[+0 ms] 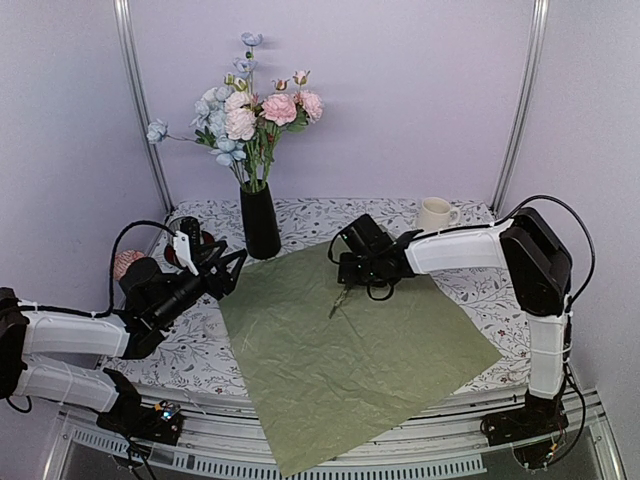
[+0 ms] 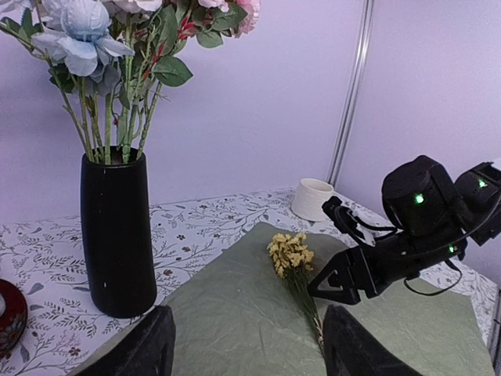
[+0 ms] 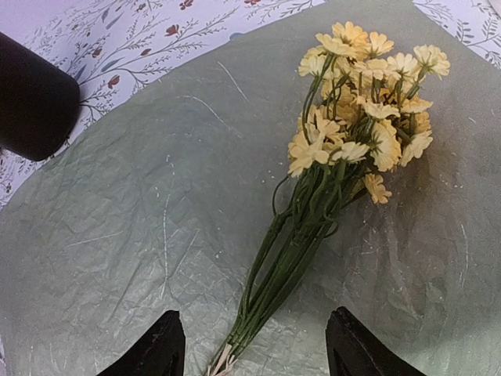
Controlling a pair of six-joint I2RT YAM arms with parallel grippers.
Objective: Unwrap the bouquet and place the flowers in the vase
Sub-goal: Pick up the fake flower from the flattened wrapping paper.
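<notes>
The bouquet's paper wrap (image 1: 350,350) lies spread flat on the table, olive-green side up. Most of the flowers (image 1: 255,110), pink, white and light blue, stand in the black vase (image 1: 260,222) at the back left. A small yellow cluster (image 3: 360,102) on green stems lies on the wrap (image 3: 117,235). My right gripper (image 3: 254,348) hovers open over its stem ends, a finger on each side, neither touching. My left gripper (image 2: 246,345) stands open and empty, well above the table at the wrap's left edge, facing the vase (image 2: 117,227) and the yellow cluster (image 2: 291,254).
A white mug (image 1: 435,213) stands at the back right. A striped cup on a red saucer (image 1: 185,245) sits left of the vase, close to my left gripper (image 1: 232,268). The wrap's near corner hangs over the table's front edge.
</notes>
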